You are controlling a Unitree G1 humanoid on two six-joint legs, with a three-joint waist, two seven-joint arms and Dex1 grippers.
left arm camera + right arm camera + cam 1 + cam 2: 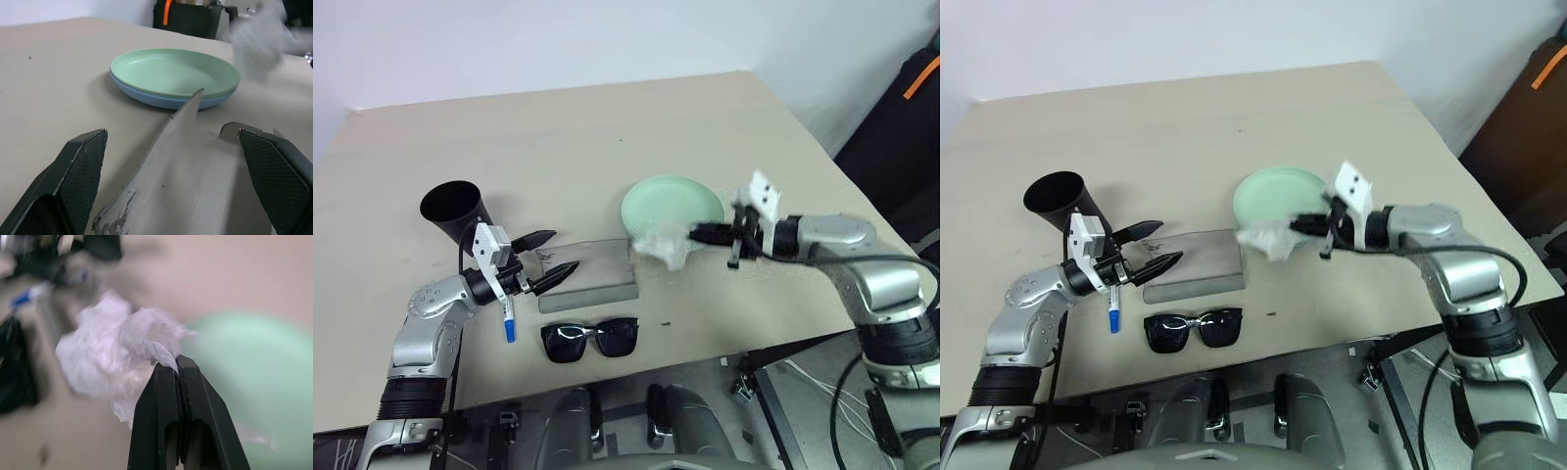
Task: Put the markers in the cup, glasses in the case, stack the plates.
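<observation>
The mint green plate lies on the light blue plate at mid table. My right gripper is shut on a crumpled white tissue, held in the air at the plates' near rim. My left gripper stands open at the left end of the grey case, and an edge of the case rises between its fingers. A marker with a blue cap lies just under that hand. The black sunglasses lie in front of the case. The black cup stands behind the left hand.
The table's front edge runs close in front of the sunglasses, and its right edge slants past the right arm. A dark bag with an orange strap stands off the table at the far right.
</observation>
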